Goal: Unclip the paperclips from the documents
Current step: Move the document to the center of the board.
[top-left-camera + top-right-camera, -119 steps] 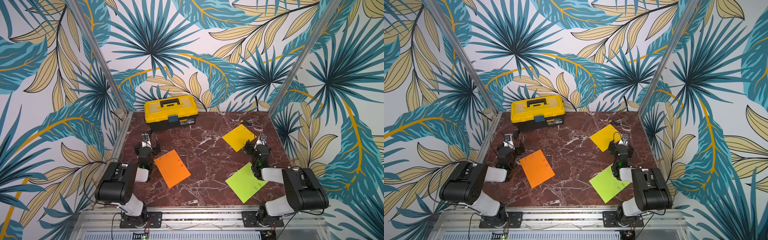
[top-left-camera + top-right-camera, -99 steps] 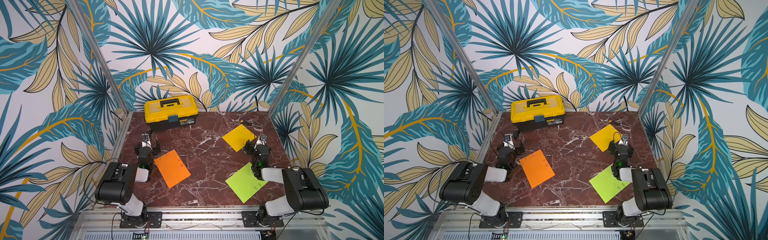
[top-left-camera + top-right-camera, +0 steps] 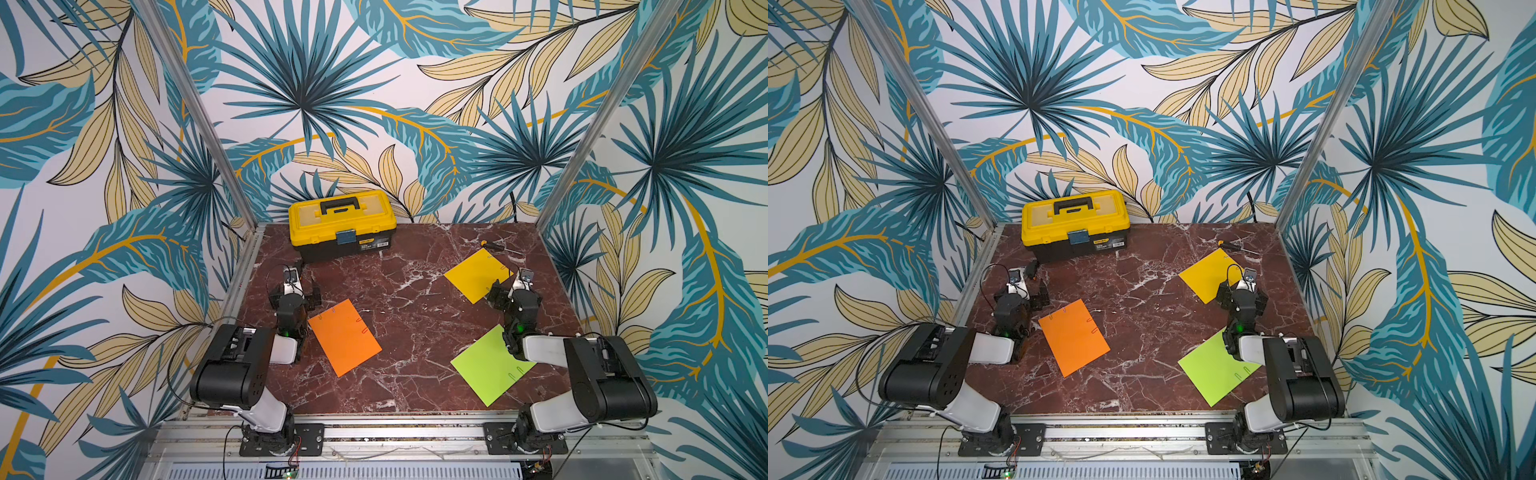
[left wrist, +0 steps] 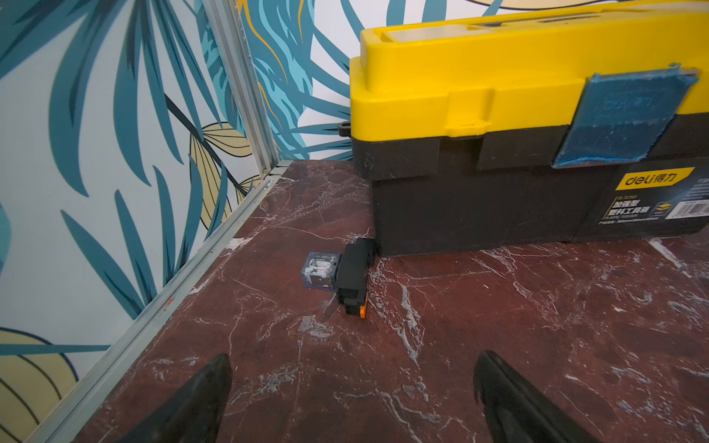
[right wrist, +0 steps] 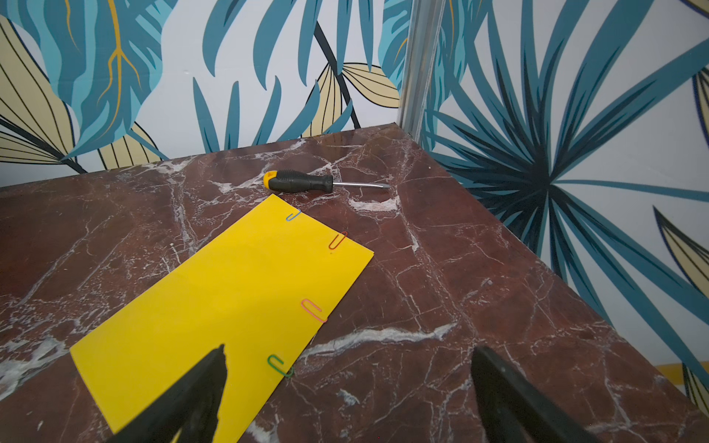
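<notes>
Gaping fully, both grippers hold nothing. The left gripper [image 4: 353,360] hangs over bare table [image 3: 407,291], short of the toolbox [image 4: 498,96]. The right gripper [image 5: 348,349] hangs over the near end of the yellow sheet [image 5: 215,307], one finger above paper, the other above bare stone. Contact w/ the paper: can't tell.

Edges & room, in both top views: the orange sheet [image 3: 344,336] lies lower left of centre, its left corner just beside the left arm. The yellow sheet sits upper right. The green sheet [image 3: 488,368] is lower right, partly hidden by the right arm. A wide bare strip of marble runs down the middle btwn orange & the other two. The toolbox stands upper left on the tabletop, by the back wall, w/ a small black block [image 4: 351,276] w/ clear cap right at its corner. An alu rail [image 4: 153,307] borders the left edge. The screwdriver [image 5: 303,181] lies near the yellow sheet's far corner, not touching.

Paperclips [image 5: 314,310]: four along two edges of the yellow sheet (blue, red, pink, green), four on the orange, two on the green by the arm.

Writing: the yellow tag [image 4: 648,178] on the toolbox reads "deli" + Chinese chars. Small print & barcode are unreadable.
</notes>
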Available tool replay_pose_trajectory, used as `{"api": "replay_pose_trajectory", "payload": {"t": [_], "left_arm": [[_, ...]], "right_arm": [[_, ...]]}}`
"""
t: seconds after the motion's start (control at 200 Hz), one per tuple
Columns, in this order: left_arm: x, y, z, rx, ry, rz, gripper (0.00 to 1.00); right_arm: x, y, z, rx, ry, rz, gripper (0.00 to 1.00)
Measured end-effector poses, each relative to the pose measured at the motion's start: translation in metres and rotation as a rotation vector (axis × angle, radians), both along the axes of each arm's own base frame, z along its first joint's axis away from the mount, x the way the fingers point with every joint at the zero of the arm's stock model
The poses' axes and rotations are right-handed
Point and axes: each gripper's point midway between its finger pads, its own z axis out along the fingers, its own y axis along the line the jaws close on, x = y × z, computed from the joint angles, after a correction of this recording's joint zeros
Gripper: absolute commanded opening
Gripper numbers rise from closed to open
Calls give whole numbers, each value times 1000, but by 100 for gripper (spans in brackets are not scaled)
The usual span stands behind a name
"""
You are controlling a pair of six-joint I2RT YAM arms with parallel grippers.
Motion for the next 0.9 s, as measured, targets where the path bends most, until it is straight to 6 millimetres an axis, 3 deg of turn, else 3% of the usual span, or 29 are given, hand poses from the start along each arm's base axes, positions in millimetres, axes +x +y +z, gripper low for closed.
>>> {"api": "replay_pose_trajectory", "payload": {"t": [0.541,0.611,0.786,0.901], "left_arm": [[-1,-1,3,3,6,-27,100],[-3,-5,14,17,-3,-42,100],[1,-33,61,54,-42,-116,99],[6,-49,87,27,-46,-158,100]], "right_arm": [[-3,7,1,-13,27,53,99],[-2,10,14,-7,61,63,100],[30,18,96,33,34,85,99],[46,32,103,83,127,146,86]]}}
